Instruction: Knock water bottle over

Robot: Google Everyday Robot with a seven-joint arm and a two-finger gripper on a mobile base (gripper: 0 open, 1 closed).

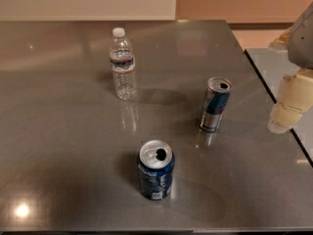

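Note:
The water bottle (122,64) is a small clear ribbed bottle with a white cap and a dark-and-red label band. It stands upright on the grey table (58,131), at the back left of centre. My gripper (289,105) shows at the right edge of the view as a cream-coloured end below a grey arm segment. It hangs over the table's right edge, far to the right of the bottle and apart from everything on the table.
A slim blue-and-silver can (215,105) stands upright right of centre, between the bottle and the gripper. A blue soda can (156,170) stands upright near the front. A second surface (274,65) adjoins on the right across a dark seam.

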